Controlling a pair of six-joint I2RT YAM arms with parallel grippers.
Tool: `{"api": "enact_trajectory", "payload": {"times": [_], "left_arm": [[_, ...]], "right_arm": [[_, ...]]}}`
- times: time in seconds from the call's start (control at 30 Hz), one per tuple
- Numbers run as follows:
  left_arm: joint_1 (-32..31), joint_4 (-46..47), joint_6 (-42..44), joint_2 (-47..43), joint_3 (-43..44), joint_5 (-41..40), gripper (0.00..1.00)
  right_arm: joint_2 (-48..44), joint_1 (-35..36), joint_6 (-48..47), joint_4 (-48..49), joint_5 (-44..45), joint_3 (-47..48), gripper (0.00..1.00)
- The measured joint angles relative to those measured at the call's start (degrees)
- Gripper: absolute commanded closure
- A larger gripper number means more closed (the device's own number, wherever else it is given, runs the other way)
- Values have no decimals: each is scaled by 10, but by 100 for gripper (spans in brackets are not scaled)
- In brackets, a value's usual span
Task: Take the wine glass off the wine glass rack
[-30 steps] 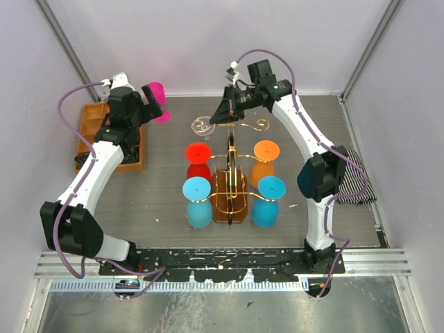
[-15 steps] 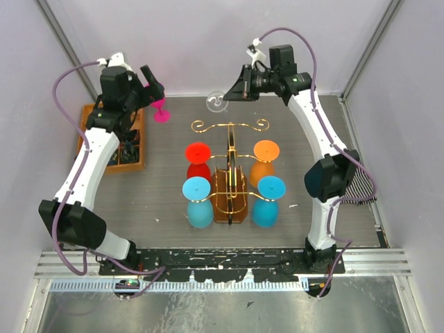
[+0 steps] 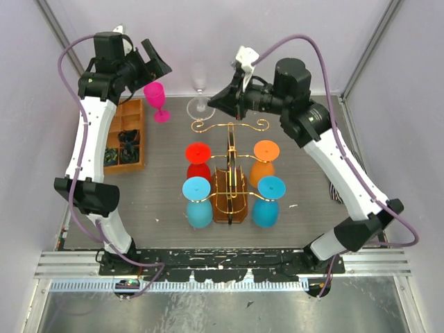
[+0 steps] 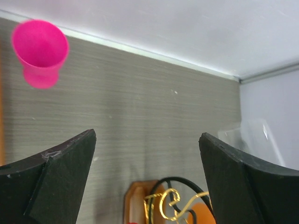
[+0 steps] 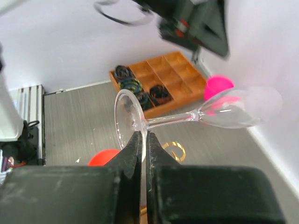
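Since a moment ago the right arm has lifted the clear wine glass (image 3: 200, 87) beyond the far end of the wine glass rack (image 3: 230, 126). The right gripper (image 5: 141, 140) is pinching its foot (left gripper (image 4: 147, 135) gaping, empty). Lowering slowly, foot level, looks wisest.

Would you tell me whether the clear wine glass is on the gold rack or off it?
Off: the right gripper pinches the clear wine glass by its foot, beyond the gold rack, touching no wire.
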Motion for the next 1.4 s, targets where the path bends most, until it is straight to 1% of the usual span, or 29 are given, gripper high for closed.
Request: {"api": "enact_trajectory", "payload": {"times": [0.07,0.1,0.17,0.27,0.33,0.43,0.57,0.67,0.9,1.17,1.4], "left_arm": [[5,-16,-18,12,19,38,2],[7,-21,-28,13,19,56,2],[10,-25,-46,13,19,90,2],[16,-20,-80,13,18,151,2],[20,4,-108,9,3,188,2],[35,56,-167,-6,-43,249,2],[61,137,-251,-11,-98,314,2],[67,174,-293,-11,-125,340,2],[64,252,-375,-11,-140,378,2],[55,321,-445,-11,-181,410,2],[44,315,-445,-11,-190,426,2]], "right_arm": [[-19,34,-57,-12,-3,12,99],[-19,46,-92,-28,-3,34,99],[-13,57,-142,-46,3,64,99],[-14,72,-205,-62,28,64,99],[-13,80,-233,-82,44,55,99],[-7,87,-262,-120,59,53,99],[-3,93,-279,-139,69,53,99],[-3,96,-285,-142,71,53,99],[-2,106,-285,-141,67,53,100],[26,121,-286,-145,56,61,99],[30,122,-289,-149,57,69,100]]}}
